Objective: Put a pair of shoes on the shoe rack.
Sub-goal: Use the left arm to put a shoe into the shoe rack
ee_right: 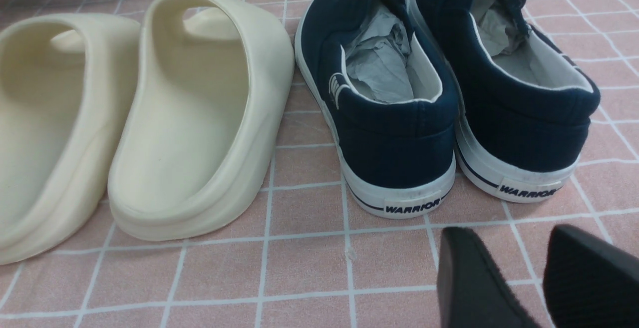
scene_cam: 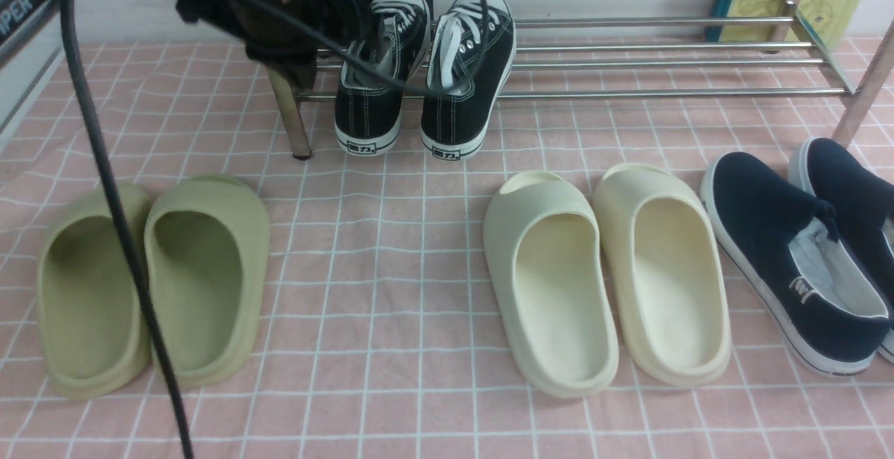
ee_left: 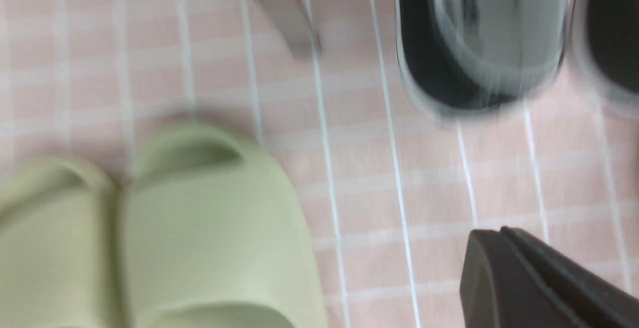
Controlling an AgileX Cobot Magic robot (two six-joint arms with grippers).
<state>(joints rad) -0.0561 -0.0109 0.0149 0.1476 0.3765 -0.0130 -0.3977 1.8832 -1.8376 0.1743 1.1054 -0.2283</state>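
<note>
Two black canvas sneakers, the left one [scene_cam: 374,75] and the right one [scene_cam: 468,75], lie side by side on the left part of the steel shoe rack [scene_cam: 663,64]. Their toes point back and their heels overhang the front bar. My left arm [scene_cam: 265,5] hangs over the rack's left front leg [scene_cam: 290,120], just left of the sneakers. In the blurred left wrist view my left gripper [ee_left: 501,230] is shut and empty above the cloth, with a sneaker heel [ee_left: 479,33] beyond it. My right gripper [ee_right: 506,238] is open and empty, and out of the front view.
Olive slides [scene_cam: 154,277] lie front left, cream slides [scene_cam: 601,270] front middle and navy slip-ons [scene_cam: 789,256] front right, all on pink checked cloth. The right gripper sits just behind the slip-ons' heels [ee_right: 394,93]. A black cable [scene_cam: 112,186] hangs across the left.
</note>
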